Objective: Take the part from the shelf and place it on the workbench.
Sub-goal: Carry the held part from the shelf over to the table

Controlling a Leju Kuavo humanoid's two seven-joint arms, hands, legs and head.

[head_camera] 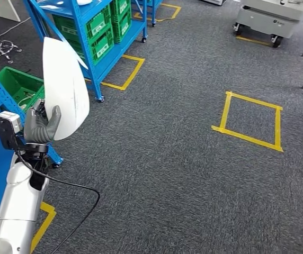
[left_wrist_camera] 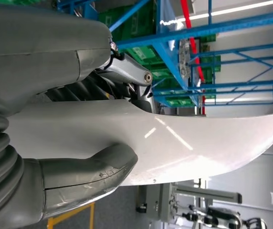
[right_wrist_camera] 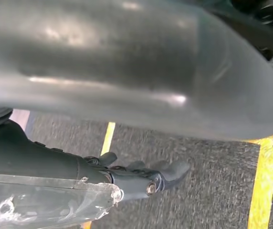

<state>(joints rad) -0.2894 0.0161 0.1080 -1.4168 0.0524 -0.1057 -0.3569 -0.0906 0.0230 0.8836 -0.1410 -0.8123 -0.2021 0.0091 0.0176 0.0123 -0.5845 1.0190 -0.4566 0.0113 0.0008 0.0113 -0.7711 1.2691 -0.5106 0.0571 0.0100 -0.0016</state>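
- Part point(head_camera: 64, 87): white, smooth, curved shell, held upright at about 9 o'clock in the head view, well above the carpet; narrow end up, broad end down in the grip.
- Left hand point(head_camera: 41, 126): clasps the part's lower edge, grey thumb across the near face, dark fingers behind it.
- Same grasp up close at the left wrist: part point(left_wrist_camera: 185, 143) pressed between thumb point(left_wrist_camera: 88, 174) and the fingers on the other side.
- Right hand point(right_wrist_camera: 142, 179): hangs low over the carpet; dark fingers lie nearly straight, close together, with nothing between them; probably relaxed, though blur leaves this unsure.
- Left arm point(head_camera: 16, 203): silver, rising from 7 o'clock, a black cable point(head_camera: 68, 185) looping off it over the carpet.
- Shelf point(head_camera: 91, 39): blue frame on casters at 11 o'clock, just behind the part, loaded with green bins point(head_camera: 101, 29).
- More blue framing and a green bin point(head_camera: 18, 84) at 9 o'clock, beside the hand.
- Carpet point(head_camera: 170, 159): dark grey, marked with a yellow tape square point(head_camera: 250, 121) at 3 o'clock, and another tape outline by the shelf's foot.
- Grey wheeled cart point(head_camera: 268, 18) at 1 o'clock, far across the floor.
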